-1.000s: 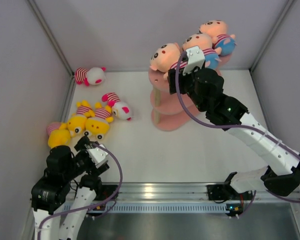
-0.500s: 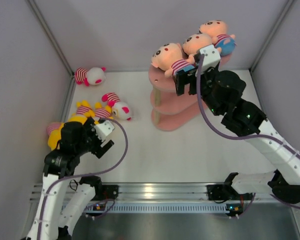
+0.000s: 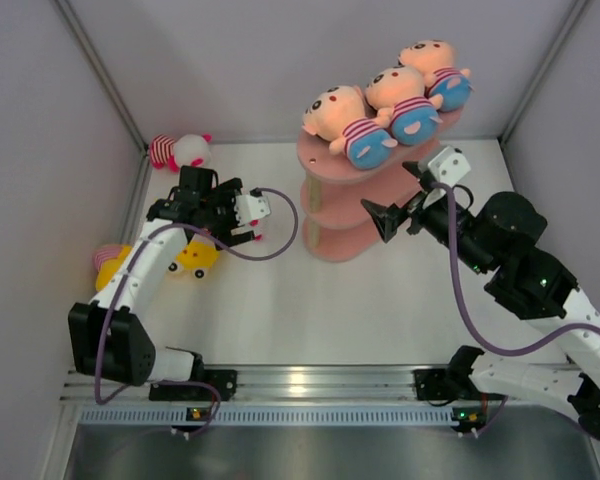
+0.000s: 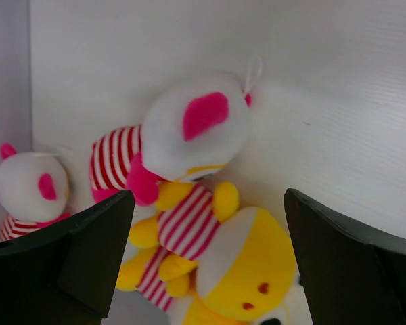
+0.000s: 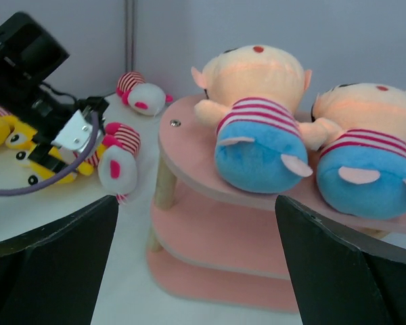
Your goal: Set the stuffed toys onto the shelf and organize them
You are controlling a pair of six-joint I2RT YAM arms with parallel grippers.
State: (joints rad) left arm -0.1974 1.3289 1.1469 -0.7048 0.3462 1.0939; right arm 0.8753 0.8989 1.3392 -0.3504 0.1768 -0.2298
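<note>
Three peach-faced stuffed toys [image 3: 345, 118] [image 3: 402, 100] [image 3: 435, 62] lie in a row on the top board of the pink shelf [image 3: 315, 160]. My right gripper [image 3: 392, 200] hangs open and empty in front of the shelf, level with its top board; its own midpoint [image 5: 196, 203] faces that board. My left gripper [image 3: 215, 215] is open above the toy pile at the left, straddling a yellow toy [image 4: 247, 261] with a white-faced magenta toy [image 4: 189, 125] just beyond. Another white-faced toy [image 3: 180, 150] lies at the back left.
More yellow toys [image 3: 195, 262] [image 3: 110, 270] lie partly under the left arm near the left wall. Grey walls close in the table on the left, back and right. The shelf's two lower boards carry nothing visible.
The right gripper let go of the nearest peach toy on the top board, opened and drew back. The left arm swung forward to over the toy pile.
</note>
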